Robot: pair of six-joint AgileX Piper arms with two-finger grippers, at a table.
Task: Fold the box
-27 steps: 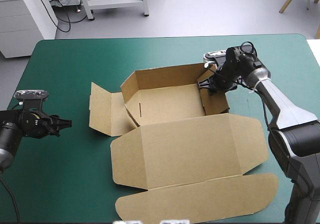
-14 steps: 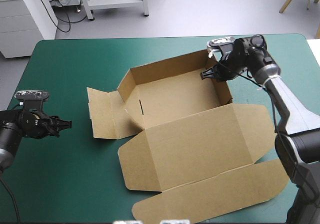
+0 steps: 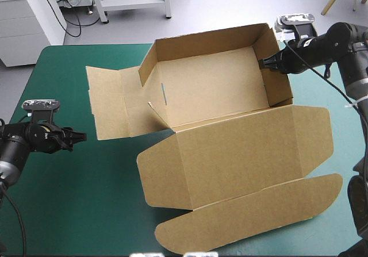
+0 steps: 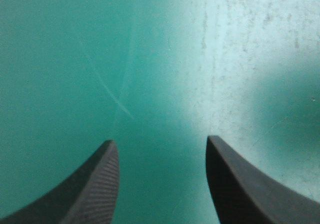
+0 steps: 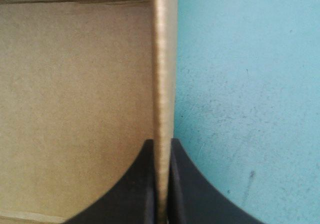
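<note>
From above, the right gripper point(image 3: 266, 64) is pinching the box point(image 3: 213, 90) by its right wall, the left gripper point(image 3: 80, 136) hanging well apart. The left wrist view is showing fingers point(image 4: 95, 184) standing wide over bare teal-green cover point(image 4: 75, 58). The right wrist view is showing that wall clamped between nearly closed fingers; a hold this near the edge could slip, dropping the box.

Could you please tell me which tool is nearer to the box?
Right. The right tool is shut on a side wall of the box; the left tool is open over the cover, apart from the box's left flap.
</note>
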